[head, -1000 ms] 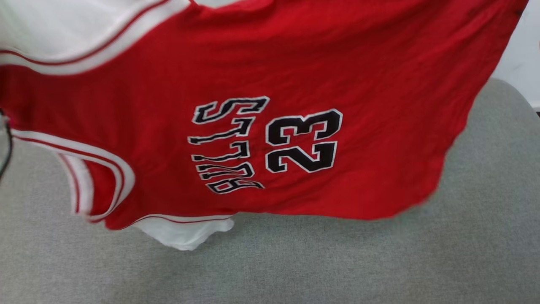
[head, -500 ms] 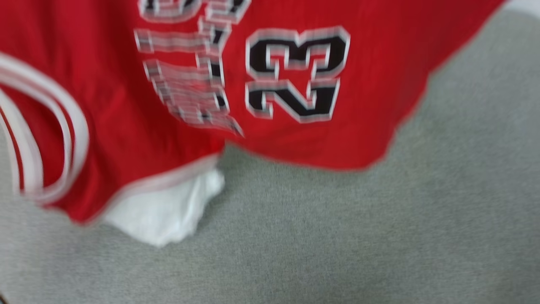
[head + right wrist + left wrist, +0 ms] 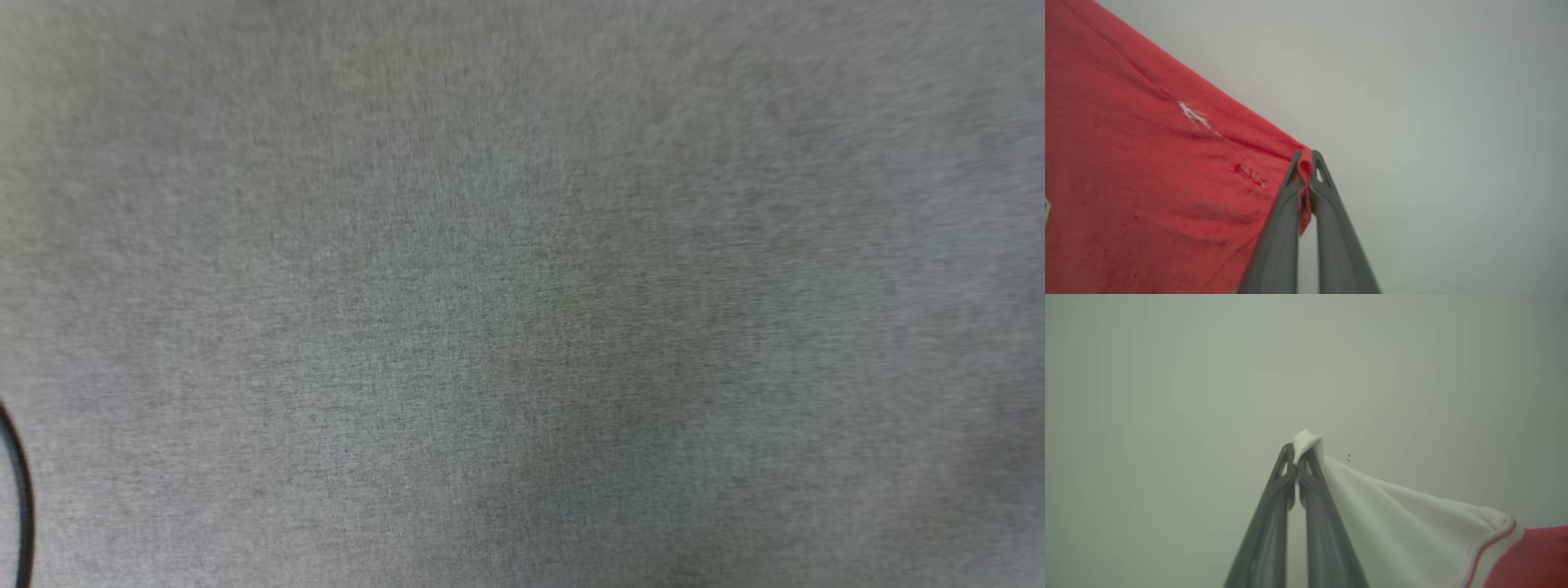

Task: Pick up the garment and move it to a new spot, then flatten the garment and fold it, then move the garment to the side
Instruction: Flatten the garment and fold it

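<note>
My left gripper point(image 3: 1295, 457) is pinching the shirt point(image 3: 1412, 526) by a white sleeve corner, right gripper point(image 3: 1306, 161) clamped on its red edge. Head cam: blurry grey fabric surface point(image 3: 522, 294).

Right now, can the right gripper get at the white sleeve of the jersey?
Probably not: the right gripper is shut on a red edge of the jersey, and the left gripper pinches the white sleeve.
</note>
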`<state>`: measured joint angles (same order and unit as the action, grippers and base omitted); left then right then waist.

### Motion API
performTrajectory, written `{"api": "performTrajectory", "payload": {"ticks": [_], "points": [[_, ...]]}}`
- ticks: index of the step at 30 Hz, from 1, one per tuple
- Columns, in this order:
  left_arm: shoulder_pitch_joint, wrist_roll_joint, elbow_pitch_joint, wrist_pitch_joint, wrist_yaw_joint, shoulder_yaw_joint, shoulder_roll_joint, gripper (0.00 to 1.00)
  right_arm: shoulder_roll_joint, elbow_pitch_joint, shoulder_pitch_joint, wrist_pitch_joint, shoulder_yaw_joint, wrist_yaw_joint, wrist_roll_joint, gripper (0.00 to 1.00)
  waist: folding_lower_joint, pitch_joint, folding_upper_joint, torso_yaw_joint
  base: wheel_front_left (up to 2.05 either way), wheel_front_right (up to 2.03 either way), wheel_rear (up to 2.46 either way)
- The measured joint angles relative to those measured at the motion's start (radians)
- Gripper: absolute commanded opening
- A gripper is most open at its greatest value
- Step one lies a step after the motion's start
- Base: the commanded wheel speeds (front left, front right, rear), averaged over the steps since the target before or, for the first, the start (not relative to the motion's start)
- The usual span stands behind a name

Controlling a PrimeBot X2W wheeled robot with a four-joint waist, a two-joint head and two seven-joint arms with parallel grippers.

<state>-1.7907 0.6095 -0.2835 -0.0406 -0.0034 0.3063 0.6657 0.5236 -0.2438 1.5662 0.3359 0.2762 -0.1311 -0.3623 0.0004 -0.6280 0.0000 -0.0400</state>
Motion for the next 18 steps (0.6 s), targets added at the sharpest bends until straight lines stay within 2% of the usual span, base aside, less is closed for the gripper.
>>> {"api": "performTrajectory", "payload": {"ticks": [5,9,13,18], "points": [[-0.090,-0.016,-0.190,-0.104,-0.026,0.013,-0.067,0.00,-0.025,-0.149,0.102,-0.118,0.013,0.000,0.051,0.00,0.0000,-0.057,0.0000,0.023,0.00,0.00,0.00],[-0.080,-0.007,-0.290,-0.163,-0.060,0.031,-0.110,0.00,-0.052,-0.243,0.101,-0.208,0.037,0.000,0.088,0.00,-0.0001,-0.079,0.0000,0.048,0.00,0.00,0.00],[0.033,0.005,-0.313,-0.198,-0.089,0.062,-0.155,0.00,-0.056,-0.291,0.037,-0.285,0.079,0.000,0.107,0.00,-0.0001,-0.083,0.0000,0.071,0.00,0.00,0.00],[0.262,0.019,-0.287,-0.218,-0.104,0.092,-0.202,0.00,-0.067,-0.341,-0.104,-0.348,0.148,0.000,0.103,0.00,-0.0002,-0.057,0.0000,0.088,0.00,0.00,0.00]]}}
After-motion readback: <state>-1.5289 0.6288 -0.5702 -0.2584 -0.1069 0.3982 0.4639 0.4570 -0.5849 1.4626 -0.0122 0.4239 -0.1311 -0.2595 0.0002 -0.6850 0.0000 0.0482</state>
